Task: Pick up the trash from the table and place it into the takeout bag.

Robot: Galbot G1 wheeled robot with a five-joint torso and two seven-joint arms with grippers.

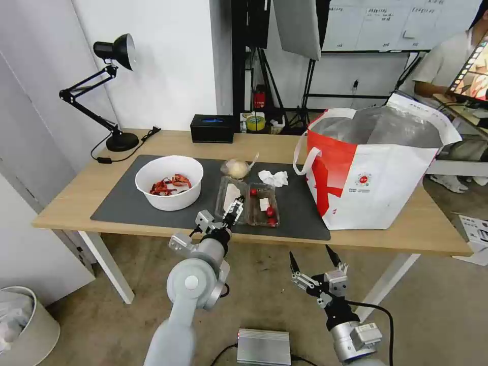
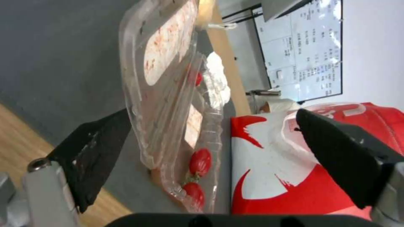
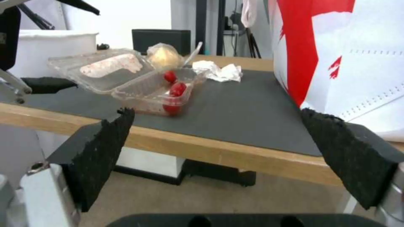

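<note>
Showing a small round red logo (image 1: 363, 179) with unreadable print beneath on the takeout bag (image 1: 376, 173), right of centre on the table (image 1: 71, 201). Reaching over the near mat edge, left gripper (image 1: 235, 207) spread wide around the clear clamshell's (image 1: 246, 203) open lid, one fingertip (image 2: 99, 148) just beside it. Hanging below the table edge, lower centre, right gripper (image 1: 311, 259) wide apart, holding nothing.

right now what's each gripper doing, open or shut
Left gripper: open, fingers either side of the clamshell lid.
Right gripper: open, empty, below the table edge.
</note>
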